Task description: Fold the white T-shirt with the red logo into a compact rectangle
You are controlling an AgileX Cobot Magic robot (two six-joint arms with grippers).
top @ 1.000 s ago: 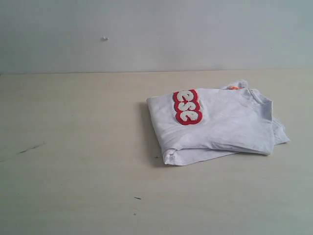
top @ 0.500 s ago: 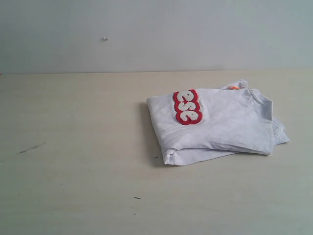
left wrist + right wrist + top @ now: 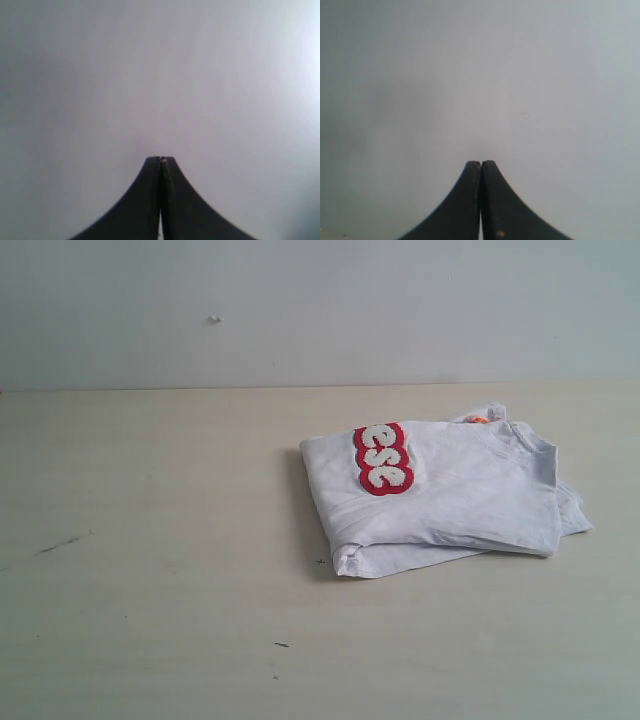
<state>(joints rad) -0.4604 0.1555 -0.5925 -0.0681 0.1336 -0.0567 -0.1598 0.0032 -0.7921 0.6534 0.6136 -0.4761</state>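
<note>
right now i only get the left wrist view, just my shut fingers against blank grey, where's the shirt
Observer: The white T-shirt lies folded on the table, right of centre in the exterior view.
Operator: logo showing
Observer: Partly. The red logo is on top near the shirt's left edge, with only a few letters visible.
Operator: and the other arm
Observer: The right fingers are shut and hold nothing. Neither arm appears in the exterior view.
</note>
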